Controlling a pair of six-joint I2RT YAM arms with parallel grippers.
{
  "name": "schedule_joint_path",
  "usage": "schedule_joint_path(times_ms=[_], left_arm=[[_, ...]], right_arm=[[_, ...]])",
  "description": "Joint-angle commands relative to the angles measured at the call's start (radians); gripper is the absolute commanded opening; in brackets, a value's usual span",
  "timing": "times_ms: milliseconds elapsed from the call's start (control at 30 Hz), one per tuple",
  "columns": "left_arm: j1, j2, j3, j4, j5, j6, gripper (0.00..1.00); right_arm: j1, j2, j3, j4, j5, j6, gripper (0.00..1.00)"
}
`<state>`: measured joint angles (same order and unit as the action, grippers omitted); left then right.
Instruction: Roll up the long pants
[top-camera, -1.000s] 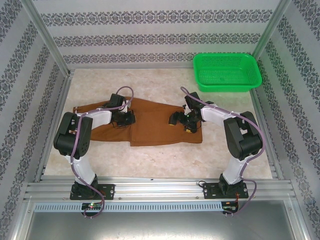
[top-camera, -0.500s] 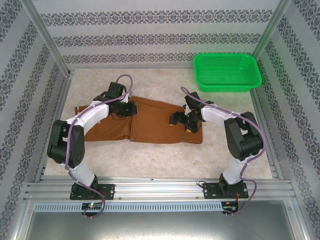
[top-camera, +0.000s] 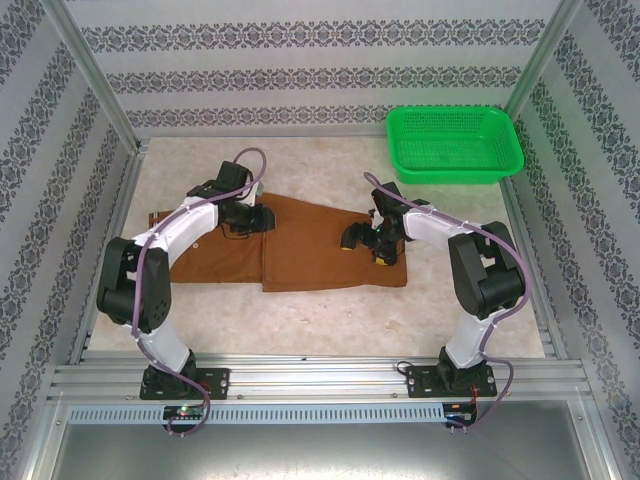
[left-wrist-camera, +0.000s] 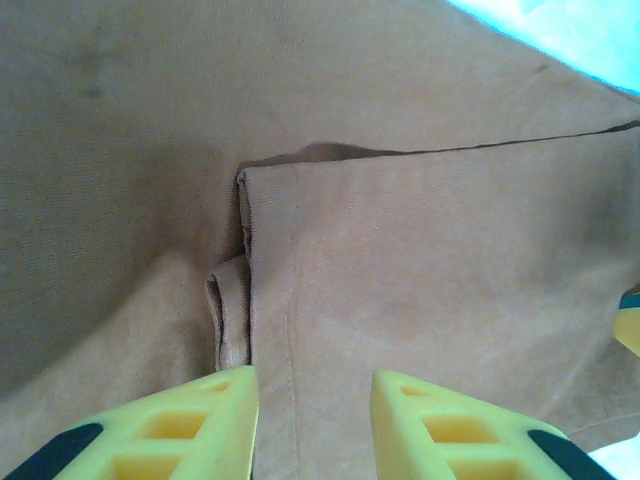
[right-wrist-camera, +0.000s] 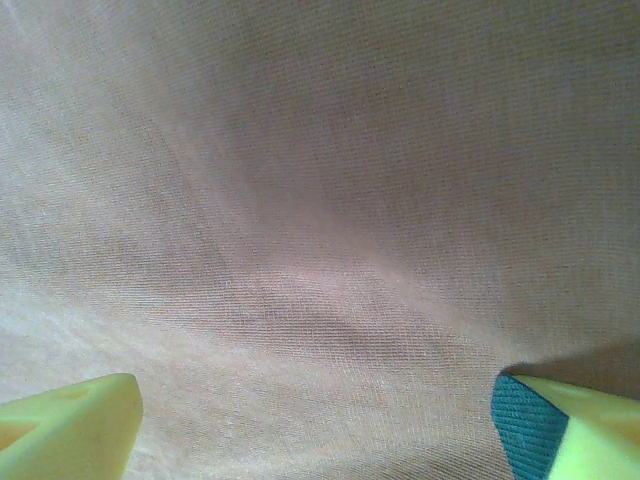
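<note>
The long pants (top-camera: 300, 250) are lying flat, partly folded but not yet rolling up, on the near side of the green basket (top-camera: 455, 172). The left gripper (top-camera: 262, 218), fingers parted on nothing, is hovering over the middle of the pants. The right gripper (top-camera: 364, 248), spread wide, is hovering over the end nearer the basket.

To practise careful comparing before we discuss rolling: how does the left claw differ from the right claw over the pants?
The left claw stands partly open; the right claw stands much wider. The left claw hangs over a folded edge of the pants; the right claw hangs over plain, smooth cloth. Both have yellow fingers, point down at the pants and hold nothing.
</note>
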<state>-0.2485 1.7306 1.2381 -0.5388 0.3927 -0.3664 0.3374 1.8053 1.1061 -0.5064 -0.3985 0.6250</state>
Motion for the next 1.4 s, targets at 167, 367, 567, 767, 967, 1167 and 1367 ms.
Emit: schedule_joint_path(times_ms=[167, 367, 567, 767, 967, 1167, 1367], left_arm=[[0.002, 0.08, -0.005, 0.034, -0.003, -0.009, 0.33], [0.001, 0.078, -0.003, 0.023, -0.024, -0.005, 0.33], [0.002, 0.049, -0.027, 0.018, -0.084, -0.005, 0.35], [0.002, 0.078, -0.038, 0.029, -0.048, -0.002, 0.36], [0.002, 0.065, -0.063, 0.112, 0.054, -0.019, 0.17], [0.001, 0.058, -0.044, 0.105, 0.089, -0.012, 0.0], [0.019, -0.04, 0.006, -0.016, -0.024, 0.025, 0.0]], right_arm=[[-0.012, 0.054, -0.015, -0.006, 0.023, -0.018, 0.93], [-0.012, 0.061, -0.018, 0.004, 0.015, -0.015, 0.93], [-0.011, 0.066, -0.025, 0.017, 0.005, -0.009, 0.93], [-0.008, 0.07, -0.02, 0.014, 0.001, -0.01, 0.93], [-0.008, 0.066, -0.022, 0.006, 0.009, -0.015, 0.93], [-0.011, 0.066, -0.026, 0.011, 0.01, -0.006, 0.93], [-0.039, 0.033, -0.04, 0.023, 0.004, -0.001, 0.93]])
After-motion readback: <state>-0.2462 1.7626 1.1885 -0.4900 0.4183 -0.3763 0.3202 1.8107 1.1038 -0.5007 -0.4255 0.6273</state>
